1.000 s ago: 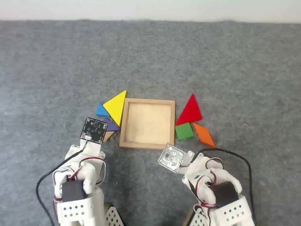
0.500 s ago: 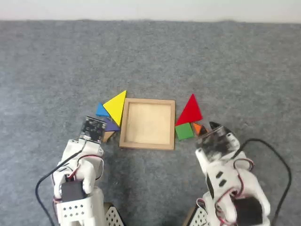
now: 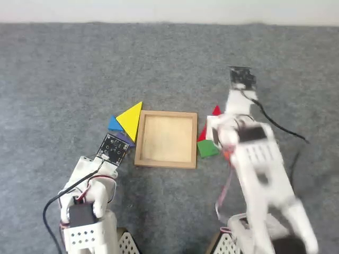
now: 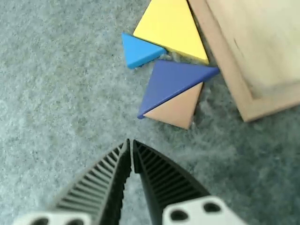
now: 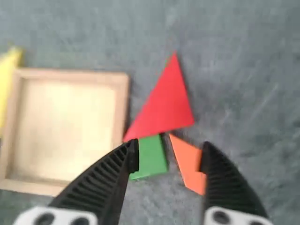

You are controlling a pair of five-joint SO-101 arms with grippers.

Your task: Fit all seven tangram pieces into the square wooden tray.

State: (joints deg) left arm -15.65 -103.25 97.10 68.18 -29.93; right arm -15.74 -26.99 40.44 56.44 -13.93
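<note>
The square wooden tray (image 3: 166, 138) lies mid-table with nothing in it. On one side of it lie a yellow triangle (image 3: 131, 119), a small blue triangle (image 3: 114, 124), a purple triangle (image 4: 173, 79) and a tan triangle (image 4: 176, 110). My left gripper (image 4: 130, 145) is shut and holds nothing, a short way before the tan piece. Across the tray lie a red triangle (image 5: 164, 105), a green square (image 5: 149, 157) and an orange parallelogram (image 5: 190, 164). Above these hovers my right gripper (image 5: 169, 152), open. In the high view the right arm (image 3: 246, 137) covers most of the red and orange pieces.
Grey carpet (image 3: 63, 74) covers the table, with open room at the back and on both outer sides. The tray's raised rim (image 4: 225, 56) lies close to the purple and tan pieces.
The right arm swung up from the tray's near corner and out over the red, green and orange pieces. The left arm edged slightly toward the tray.
</note>
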